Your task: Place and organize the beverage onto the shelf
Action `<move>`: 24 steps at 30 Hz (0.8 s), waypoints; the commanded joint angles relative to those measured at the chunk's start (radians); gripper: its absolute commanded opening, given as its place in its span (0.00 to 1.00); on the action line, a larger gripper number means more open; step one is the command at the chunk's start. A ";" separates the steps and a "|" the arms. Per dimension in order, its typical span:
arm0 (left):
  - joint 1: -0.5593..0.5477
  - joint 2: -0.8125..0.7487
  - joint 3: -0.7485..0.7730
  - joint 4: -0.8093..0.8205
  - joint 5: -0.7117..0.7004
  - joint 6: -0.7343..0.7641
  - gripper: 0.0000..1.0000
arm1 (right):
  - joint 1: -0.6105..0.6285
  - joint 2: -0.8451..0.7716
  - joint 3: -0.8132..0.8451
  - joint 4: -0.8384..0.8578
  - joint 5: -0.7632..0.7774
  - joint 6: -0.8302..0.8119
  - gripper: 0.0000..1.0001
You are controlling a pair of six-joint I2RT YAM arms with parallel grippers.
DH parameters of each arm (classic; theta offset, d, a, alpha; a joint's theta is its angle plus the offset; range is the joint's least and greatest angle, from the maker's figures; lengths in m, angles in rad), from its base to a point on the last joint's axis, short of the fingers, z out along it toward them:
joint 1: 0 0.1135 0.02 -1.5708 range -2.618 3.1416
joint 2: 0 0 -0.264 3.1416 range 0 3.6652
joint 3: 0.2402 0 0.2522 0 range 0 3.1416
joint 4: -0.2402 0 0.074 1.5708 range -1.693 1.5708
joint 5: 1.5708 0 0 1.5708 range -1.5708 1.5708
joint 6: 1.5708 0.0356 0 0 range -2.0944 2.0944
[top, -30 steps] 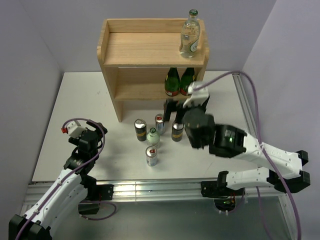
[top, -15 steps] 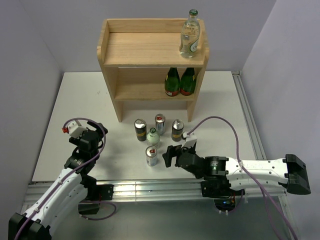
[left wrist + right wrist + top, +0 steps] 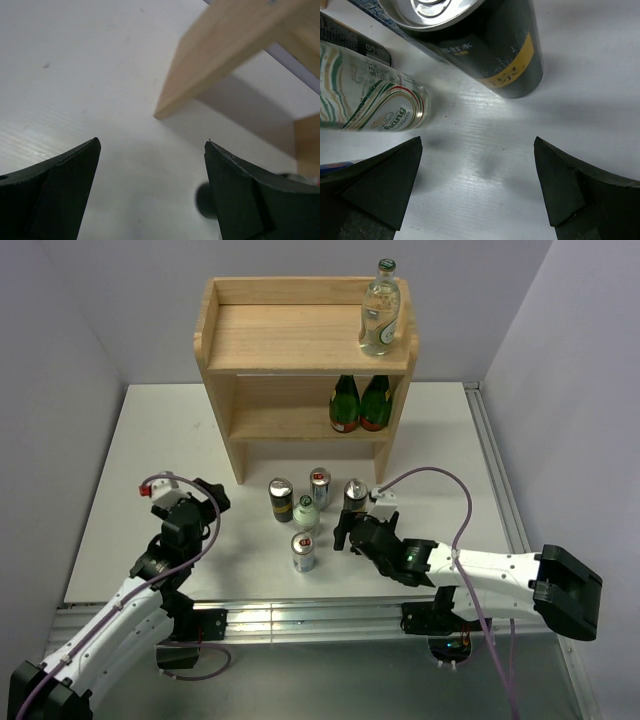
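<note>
White, faintly ribbed table (image 3: 440,440). Metal rail (image 3: 300,618) along its near edge, pale lilac walls (image 3: 80,300) left, far and right.

Wooden shelf (image 3: 290,335) at far centre. One green-capped bottle (image 3: 380,308) stands on its top board, right end. Other five drinks (image 3: 306,512) stand grouped on the table near its foot.

My right claw (image 3: 477,190): spread, empty, just near a black can (image 3: 505,55). Its yellow band print is unreadable. Label on the second clear bottle (image 3: 370,100) reads "hang".

My left claw (image 3: 150,190): spread, empty, left of the group.
</note>
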 commanded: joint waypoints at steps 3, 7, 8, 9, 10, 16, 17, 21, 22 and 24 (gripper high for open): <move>-0.108 0.037 0.064 0.147 0.216 0.121 0.92 | -0.014 0.044 0.042 0.101 -0.007 -0.027 1.00; -0.222 0.129 0.070 0.207 0.250 0.155 0.93 | -0.021 0.074 0.032 0.112 -0.022 -0.021 1.00; -0.243 0.166 0.067 0.222 0.241 0.156 0.93 | -0.021 0.074 0.028 0.112 -0.027 -0.018 1.00; -0.266 0.186 0.065 0.235 0.214 0.155 0.93 | -0.021 0.074 0.024 0.112 -0.028 -0.016 1.00; -0.304 0.229 0.067 0.256 0.206 0.155 0.93 | -0.020 0.068 0.015 0.112 -0.031 -0.012 1.00; -0.391 0.338 0.088 0.296 0.135 0.147 0.93 | -0.021 -0.006 -0.016 0.085 -0.025 -0.005 1.00; -0.394 0.344 0.084 0.322 0.137 0.149 0.93 | -0.021 -0.029 -0.022 0.060 -0.025 -0.004 1.00; -0.409 0.364 0.059 0.366 0.134 0.149 0.93 | -0.023 -0.078 -0.047 0.039 -0.022 0.002 1.00; -0.414 0.387 0.057 0.382 0.134 0.149 0.93 | -0.023 -0.086 -0.050 0.035 -0.022 0.001 1.00; -0.414 0.447 0.050 0.443 0.132 0.155 0.93 | -0.023 -0.100 -0.056 0.035 -0.022 0.001 1.00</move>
